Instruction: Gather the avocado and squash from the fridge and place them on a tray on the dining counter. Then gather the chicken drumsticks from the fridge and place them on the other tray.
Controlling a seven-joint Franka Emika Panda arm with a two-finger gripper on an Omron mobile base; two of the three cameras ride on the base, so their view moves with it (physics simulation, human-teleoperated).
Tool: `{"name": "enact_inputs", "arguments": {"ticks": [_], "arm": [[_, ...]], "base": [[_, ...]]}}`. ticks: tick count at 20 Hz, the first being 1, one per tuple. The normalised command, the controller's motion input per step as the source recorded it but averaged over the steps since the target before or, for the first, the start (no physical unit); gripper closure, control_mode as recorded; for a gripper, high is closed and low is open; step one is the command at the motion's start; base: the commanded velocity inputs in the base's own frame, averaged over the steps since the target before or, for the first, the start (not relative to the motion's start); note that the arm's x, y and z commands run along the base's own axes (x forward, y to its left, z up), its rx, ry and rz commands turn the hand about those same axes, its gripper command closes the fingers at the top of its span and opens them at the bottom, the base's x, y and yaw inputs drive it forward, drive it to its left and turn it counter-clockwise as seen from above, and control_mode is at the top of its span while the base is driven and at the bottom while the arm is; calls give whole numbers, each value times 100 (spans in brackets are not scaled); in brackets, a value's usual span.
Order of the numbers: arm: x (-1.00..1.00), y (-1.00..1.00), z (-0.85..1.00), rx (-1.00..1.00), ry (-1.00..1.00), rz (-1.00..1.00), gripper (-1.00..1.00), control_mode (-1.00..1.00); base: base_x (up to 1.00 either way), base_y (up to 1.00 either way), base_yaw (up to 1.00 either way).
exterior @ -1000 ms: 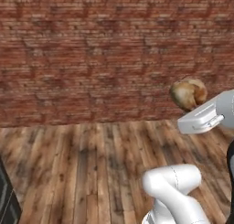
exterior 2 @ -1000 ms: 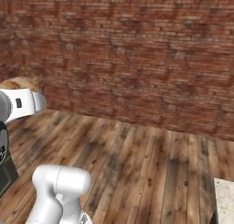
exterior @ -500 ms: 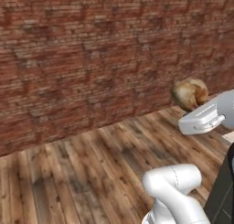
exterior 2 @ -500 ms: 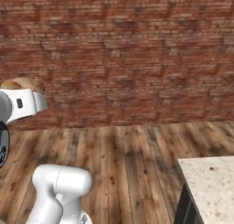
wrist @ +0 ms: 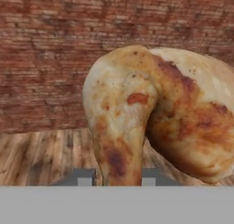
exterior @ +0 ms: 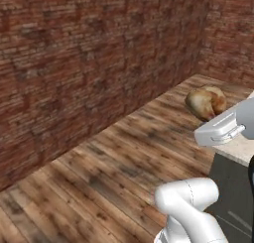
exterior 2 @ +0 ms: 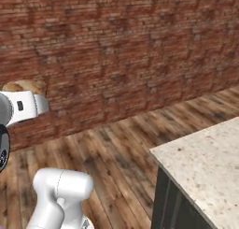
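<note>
Gripping the chicken drumsticks (wrist: pixel 155 113), the claw (wrist: pixel 113 176) hangs beside the dining counter (exterior 2: pixel 205 158) edge.

Both base views look forward and down from behind the arm, left and right, sharing the brick wall (exterior: pixel 89 63) and plank floor (exterior 2: pixel 112 148). The hand view faces that wall at close range.
</note>
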Motion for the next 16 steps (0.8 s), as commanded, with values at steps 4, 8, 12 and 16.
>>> {"name": "enact_inputs", "arguments": {"ticks": [4, 8, 12, 16], "arm": [[0, 0, 0, 0, 0, 0, 100, 100], [0, 0, 0, 0, 0, 0, 100, 100], [0, 0, 0, 0, 0, 0, 100, 100], [0, 0, 0, 0, 0, 0, 100, 100]], "base": [[44, 34, -61], [45, 34, -61], [47, 37, -60], [52, 42, -57]]}}
